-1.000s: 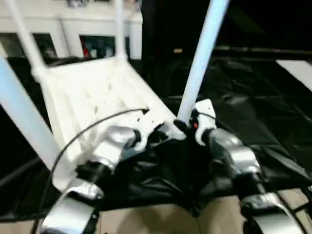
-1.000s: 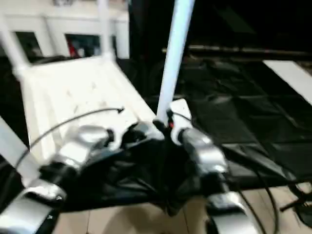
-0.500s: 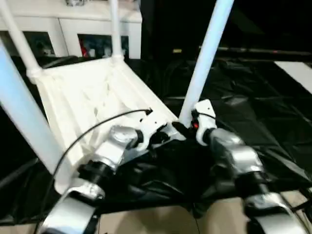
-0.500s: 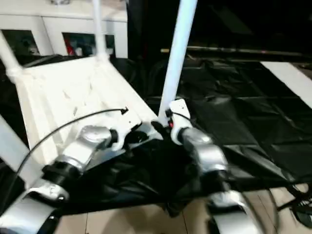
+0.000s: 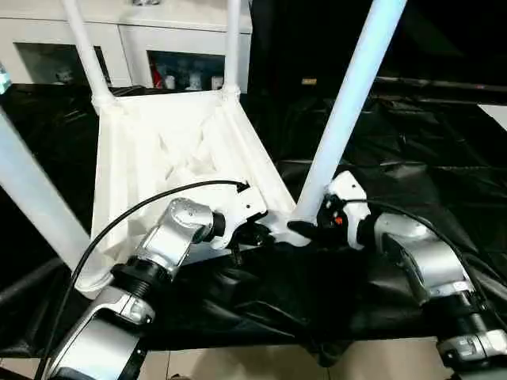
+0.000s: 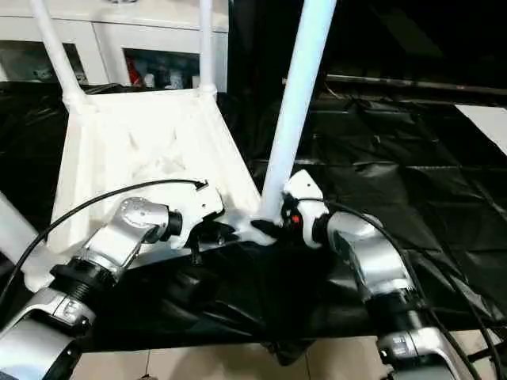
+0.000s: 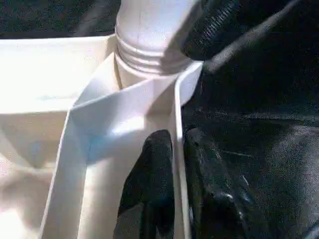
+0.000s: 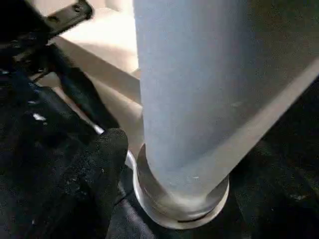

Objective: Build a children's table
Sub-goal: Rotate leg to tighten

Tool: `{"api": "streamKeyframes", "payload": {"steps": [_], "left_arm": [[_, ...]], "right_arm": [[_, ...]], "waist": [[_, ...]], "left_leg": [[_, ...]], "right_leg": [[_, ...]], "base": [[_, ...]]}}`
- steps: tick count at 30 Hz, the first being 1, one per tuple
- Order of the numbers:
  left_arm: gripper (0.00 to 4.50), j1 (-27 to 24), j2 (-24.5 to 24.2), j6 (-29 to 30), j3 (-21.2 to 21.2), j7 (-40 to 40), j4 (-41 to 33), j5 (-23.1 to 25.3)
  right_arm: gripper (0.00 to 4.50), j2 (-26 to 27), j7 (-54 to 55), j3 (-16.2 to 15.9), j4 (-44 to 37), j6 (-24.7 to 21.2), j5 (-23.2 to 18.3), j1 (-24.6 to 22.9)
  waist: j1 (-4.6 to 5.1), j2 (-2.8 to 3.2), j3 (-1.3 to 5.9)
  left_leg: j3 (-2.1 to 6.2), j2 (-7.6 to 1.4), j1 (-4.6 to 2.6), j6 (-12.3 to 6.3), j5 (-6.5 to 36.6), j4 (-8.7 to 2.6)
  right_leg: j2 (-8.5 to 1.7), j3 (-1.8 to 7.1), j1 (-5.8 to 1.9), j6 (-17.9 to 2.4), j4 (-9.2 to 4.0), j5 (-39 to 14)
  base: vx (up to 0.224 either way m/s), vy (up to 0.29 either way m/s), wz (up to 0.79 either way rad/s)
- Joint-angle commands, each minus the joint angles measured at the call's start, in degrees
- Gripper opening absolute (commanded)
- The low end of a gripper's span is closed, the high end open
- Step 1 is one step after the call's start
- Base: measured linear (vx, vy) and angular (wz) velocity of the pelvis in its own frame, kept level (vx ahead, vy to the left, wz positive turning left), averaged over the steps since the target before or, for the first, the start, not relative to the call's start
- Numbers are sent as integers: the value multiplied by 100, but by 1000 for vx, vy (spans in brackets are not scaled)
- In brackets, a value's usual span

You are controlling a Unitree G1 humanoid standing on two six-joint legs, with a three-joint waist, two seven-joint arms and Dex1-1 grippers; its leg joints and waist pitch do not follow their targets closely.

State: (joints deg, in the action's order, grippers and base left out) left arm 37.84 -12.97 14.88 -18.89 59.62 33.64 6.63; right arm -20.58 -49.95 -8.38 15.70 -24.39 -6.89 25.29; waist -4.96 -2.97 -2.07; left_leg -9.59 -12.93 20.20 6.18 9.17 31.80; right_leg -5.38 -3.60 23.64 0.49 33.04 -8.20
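- No brand, label or readable writing shows on any part.
- One white tabletop point(image 5: 170, 158) lies ribbed underside up on the black-draped worktop point(image 5: 428, 166), centre-left of the head views.
- Four white legs stand in its corner sockets: two at the far corners point(image 5: 85, 47) point(image 5: 232, 43), one near-left leg point(image 5: 32, 198) at the left edge, and one near-right leg point(image 5: 348, 103) rising to the top of the frame.
- Two tools work at the near-right corner, lower centre.
- The left tool point(image 5: 252, 233) is narrow, its fingers point(image 7: 152, 184) pinching the tabletop's thin edge wall.
- The right tool point(image 5: 305, 231) stands wide at the base of the near-right leg, one finger point(image 8: 99, 164) touching the socket collar.
- White cabinets point(image 5: 158, 32) stand behind, upper left.
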Motion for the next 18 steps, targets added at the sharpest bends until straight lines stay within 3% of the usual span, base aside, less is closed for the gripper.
{"api": "streamKeyframes", "payload": {"steps": [1, 7, 8, 12, 13, 18], "left_arm": [[95, 56, 61, -17, -125, -134, 178, 152], [95, 80, 65, -18, -104, -111, 249, 86], [67, 83, 60, -13, -101, -100, 244, 77], [52, 93, -35, 27, -135, -1, 238, 84], [23, 91, -77, 27, -157, 2, 232, 131], [9, 78, -304, 118, -303, 81, 113, 332]], "right_arm": [[323, -19, -178, -140, -165, -93, -128, -62], [323, -2, -221, -176, -228, -107, -129, -83], [323, -7, -229, -178, -234, -107, -127, -87], [323, -82, -295, -208, -228, -77, -107, -102], [323, -108, -314, -214, -217, -64, -99, -103], [323, -153, -321, -185, -138, -20, -76, -59]], "waist": [[19, 21, 317], [28, 6, 324], [27, 6, 326], [31, 7, 325], [26, 11, 324], [28, 4, 314]], "left_leg": [[-84, 24, -2, -117, 1755, -336], [-85, 26, 6, -115, 1669, -328], [-87, 27, 4, -120, 1656, -325], [-88, 27, 5, -133, 1634, -327], [-87, 23, 6, -136, 1644, -327], [-80, 25, 9, -110, 1729, -336]], "right_leg": [[-157, 149, -281, -928, -374, -1803], [-154, 152, -289, -955, -362, -1711], [-155, 153, -290, -967, -357, -1684], [-151, 151, -294, -1004, -350, -1622], [-154, 151, -294, -996, -351, -1650], [-158, 147, -290, -925, -369, -1861]], "base": [[0, 0, 0], [0, 0, 0], [0, 0, 0], [0, 0, 0], [0, 0, 0], [0, 0, 0]]}}
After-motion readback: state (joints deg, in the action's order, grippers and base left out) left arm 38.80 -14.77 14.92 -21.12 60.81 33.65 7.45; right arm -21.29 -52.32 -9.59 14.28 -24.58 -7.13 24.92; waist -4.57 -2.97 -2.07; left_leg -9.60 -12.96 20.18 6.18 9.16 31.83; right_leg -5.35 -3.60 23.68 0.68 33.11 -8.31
